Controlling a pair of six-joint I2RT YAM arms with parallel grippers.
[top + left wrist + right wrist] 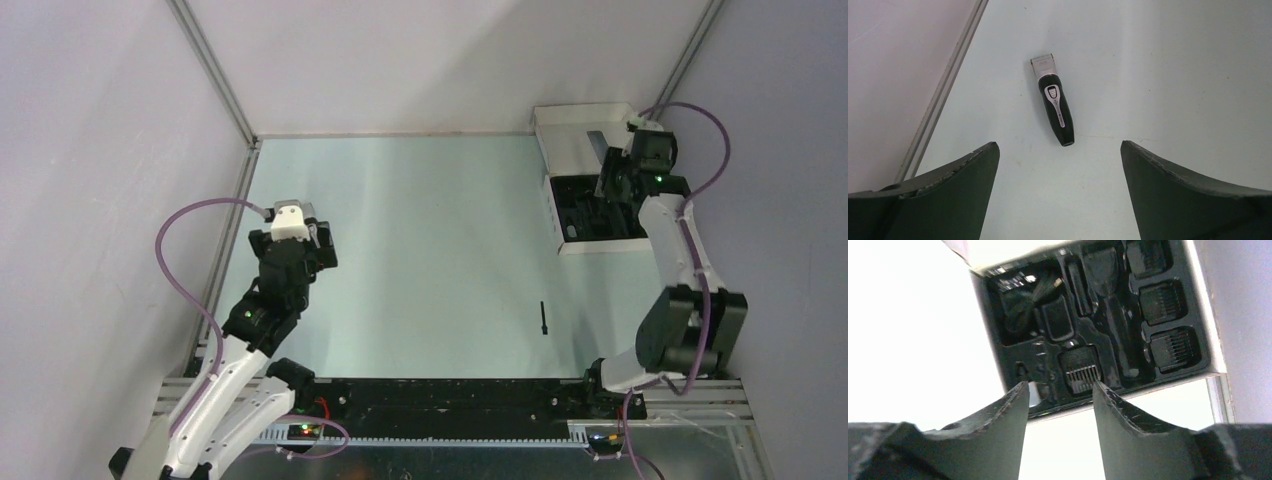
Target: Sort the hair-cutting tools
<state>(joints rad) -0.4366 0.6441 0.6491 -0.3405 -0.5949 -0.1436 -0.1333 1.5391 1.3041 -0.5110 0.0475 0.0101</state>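
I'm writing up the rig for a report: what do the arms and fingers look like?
The left arm and right arm have white shells, black joints and a small green light. A purple cable loops along each. Fingers are dark, curved, with scuffed edges.

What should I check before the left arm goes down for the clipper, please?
1. Left gripper open and empty: ok.
2. Clipper lying alone on the table, nothing touching it: ok.
3. Clipper centred ahead of that gripper: ok, though slightly tilted.
4. Long slot in the tray free for it: cannot tell, too dark.
5. Way to the tray clear: not ok, the right gripper hangs open over it.
6. Brush out of the way: ok, it lies apart, nearer the right arm.
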